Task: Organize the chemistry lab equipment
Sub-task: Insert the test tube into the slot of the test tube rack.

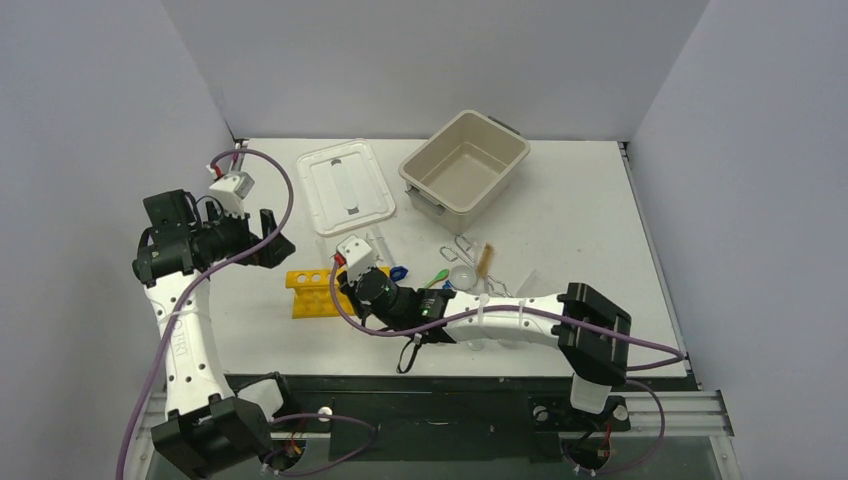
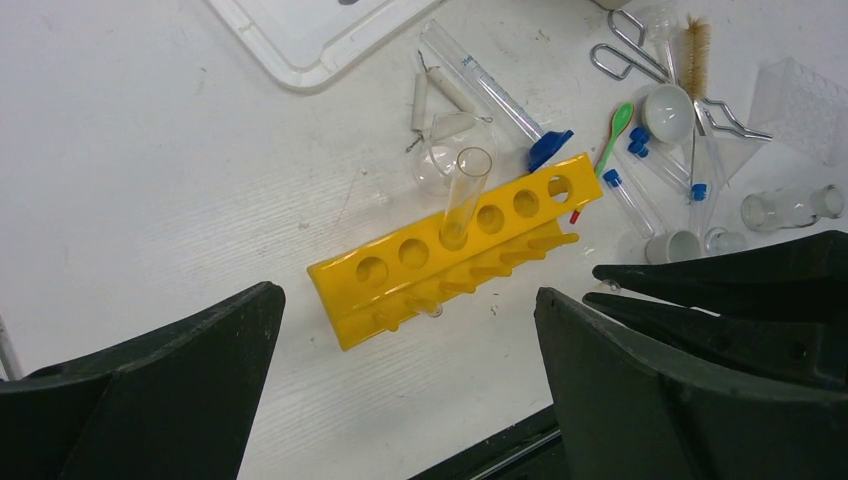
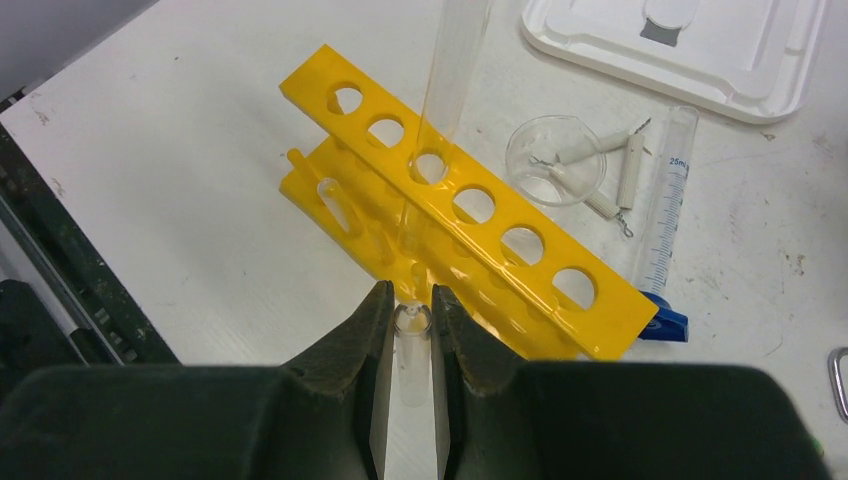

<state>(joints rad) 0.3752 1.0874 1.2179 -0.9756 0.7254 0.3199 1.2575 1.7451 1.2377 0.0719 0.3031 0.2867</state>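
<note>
My right gripper (image 3: 408, 300) is nearly closed, its fingers pinching a small test tube (image 3: 411, 345) that runs along them, with what looks like its rim at the tips. Just ahead lies the yellow rack (image 3: 470, 210), its row of holes slanting across my view. One tall tube (image 3: 455, 60) stands in the third hole. The left gripper (image 1: 274, 238) hangs spread wide and empty, farther from the rack. The right arm is nearer; I judge the small tube needs tipping upright over a free hole.
</note>
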